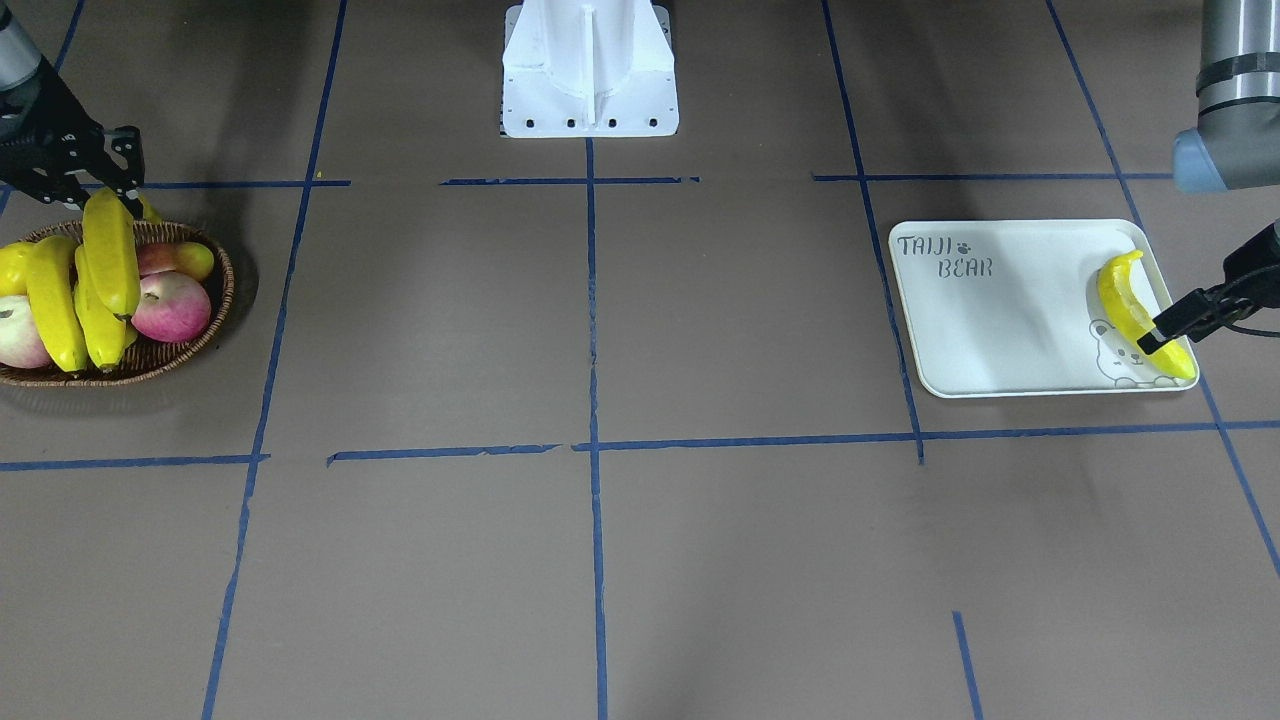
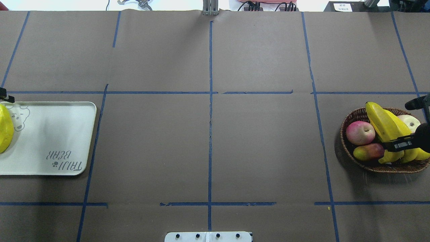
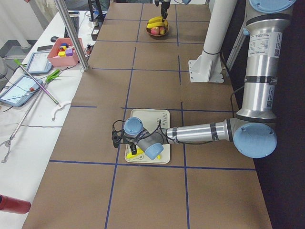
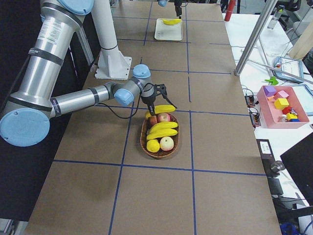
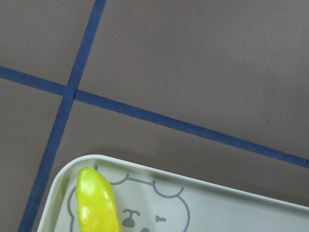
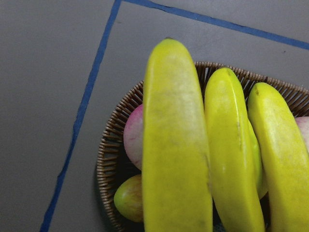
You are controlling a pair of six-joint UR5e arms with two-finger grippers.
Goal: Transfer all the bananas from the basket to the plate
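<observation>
Quick one re what could bite me from here. My right pincer (image 1: 122, 198) is clamped on one end of the raised banana (image 1: 110, 255), which hangs over the basket (image 1: 226, 288) at my 3 o'clock. At least two more bananas (image 1: 50, 300) lie in there w/ apples (image 1: 172, 305) and other fruit. Biggest worry imo: I've got it by the end, not the middle, so the long free part is a lever. The skin looks glossy too, and a quick swing could twist it out of the jaws and drop it on the desk (image 1: 600, 550). Its low end also looks close to the fruit below, so going sideways before going up could knock sth out or drag the basket. Next prob: the plate (image 1: 1000, 320) is way over at my 9 o'clock, well apart from the basket. My left pincer (image 1: 1160, 335) sits right at it, above the plated banana (image 1: 1120, 295), which lies by the rim at the plate's 9 o'clock end, over the bear drawing. That pincer is open, not gripping it. If it snags, pulling away could flick that one over the rim, and two arms over one plate would be a collision risk. Writing: all I can read is grey "TAIJI BEAR" w/ a paw mark on the plate, plus the bear cartoon. Nothing else legible.
</observation>
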